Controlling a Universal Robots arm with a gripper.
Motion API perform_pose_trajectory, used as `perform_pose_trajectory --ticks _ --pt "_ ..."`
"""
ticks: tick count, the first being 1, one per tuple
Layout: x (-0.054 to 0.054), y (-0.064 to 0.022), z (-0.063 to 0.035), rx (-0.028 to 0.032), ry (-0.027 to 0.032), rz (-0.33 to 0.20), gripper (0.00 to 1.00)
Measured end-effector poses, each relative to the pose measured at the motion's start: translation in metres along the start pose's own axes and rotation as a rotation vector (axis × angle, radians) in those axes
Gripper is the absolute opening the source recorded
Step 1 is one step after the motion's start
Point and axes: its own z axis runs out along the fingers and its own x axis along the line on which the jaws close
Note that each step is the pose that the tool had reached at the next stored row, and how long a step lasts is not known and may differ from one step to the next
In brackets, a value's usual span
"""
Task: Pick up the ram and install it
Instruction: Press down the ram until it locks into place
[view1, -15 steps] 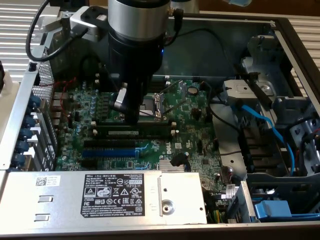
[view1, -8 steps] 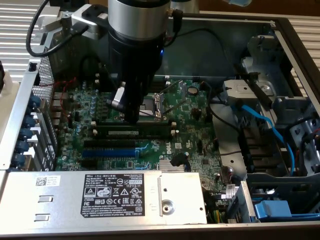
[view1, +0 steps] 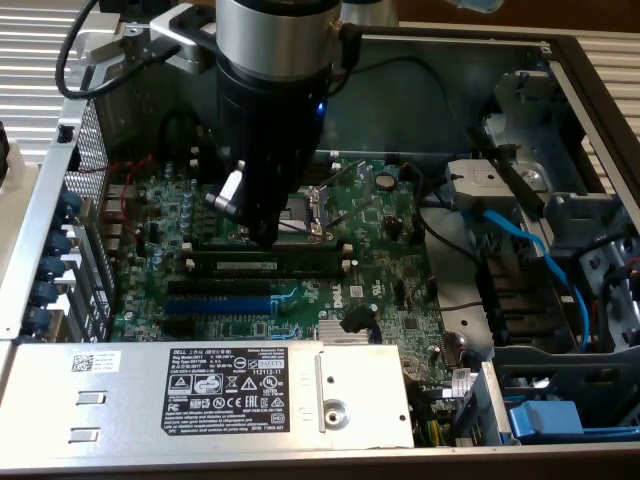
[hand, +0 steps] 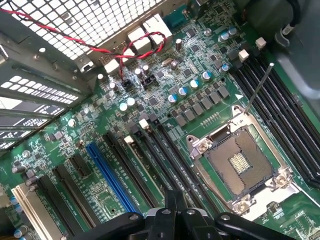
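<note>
Ram (view1: 268, 263): long dark green stick, pale label, standing on edge in black slot on motherboard.

Dark cylindrical robot arm (view1: 275, 90) descends from the exterior view's upper centre; its black gripper (hand: 172, 212) is fully closed.

Shut hand (hand: 175, 210) above motherboard (hand: 165, 100)

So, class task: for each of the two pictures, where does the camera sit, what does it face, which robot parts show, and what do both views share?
Exterior view: set above the open computer case, looking down at the motherboard; the arm's dark wrist stands over the ram.
Wrist view: mounted on the arm, facing the board close up; the claw shows, shut.
Shared: the CPU socket and the blue expansion slot.
</note>
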Motion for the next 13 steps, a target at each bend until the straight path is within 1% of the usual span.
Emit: perform_pose_trajectory --ticks 5,13 --pt "0.0000 0.0000 0.0000 -0.0020 -0.0026 0.074 0.11" --pt "0.0000 0.0000 0.0002 -0.0046 -0.0057 0.170 0.11"
